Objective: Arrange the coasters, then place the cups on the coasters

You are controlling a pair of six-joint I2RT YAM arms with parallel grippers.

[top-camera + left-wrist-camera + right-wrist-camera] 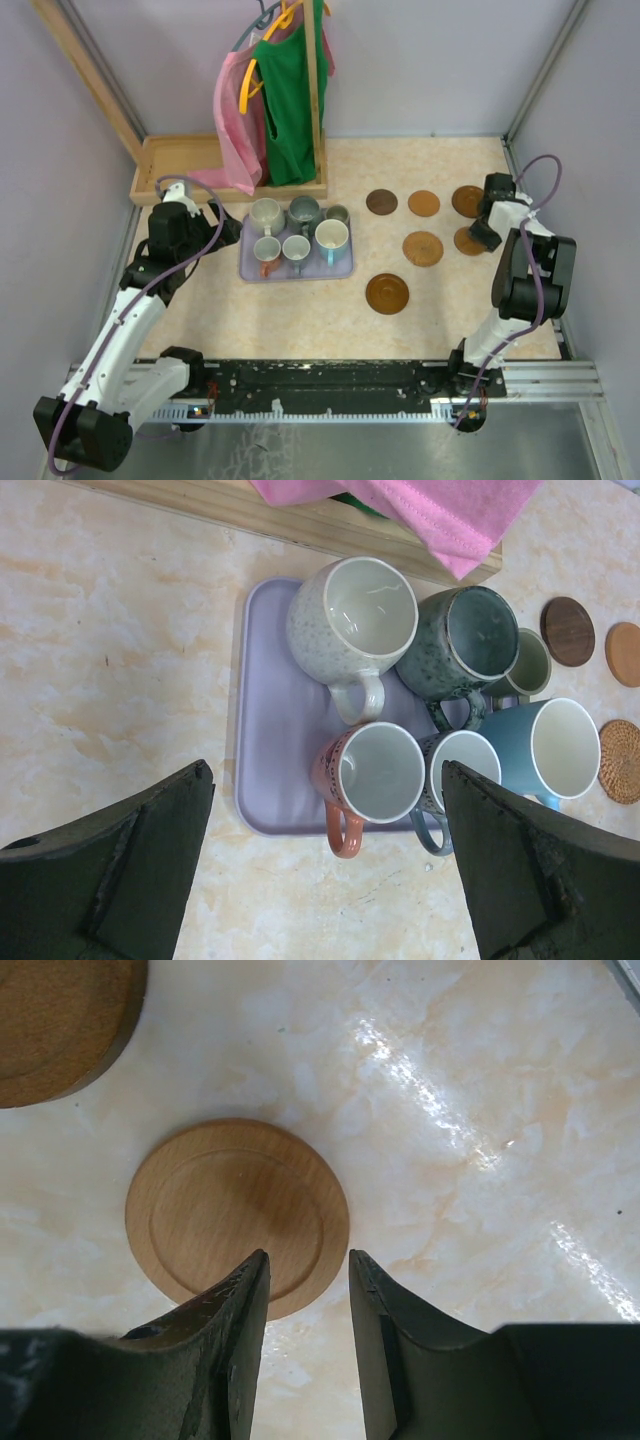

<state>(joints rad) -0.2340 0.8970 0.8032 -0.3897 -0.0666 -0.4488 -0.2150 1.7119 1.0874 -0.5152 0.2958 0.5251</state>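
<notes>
Your left arm hovers, left fingers (130,880) wide apart and empty, over six cups (380,770) crowded on a tray (270,680). Your right fingers (230,1360), narrowly parted, grip nothing above a pale round coaster (235,1210) by the surface's (450,1110) right edge.

There are six cups (332,238), six coasters (423,248), one tray (275,740) and two hanging garments (290,100).

Dark coaster (50,1020) cropped at the corner; small cup (531,666) half behind green cup (462,640)
</notes>
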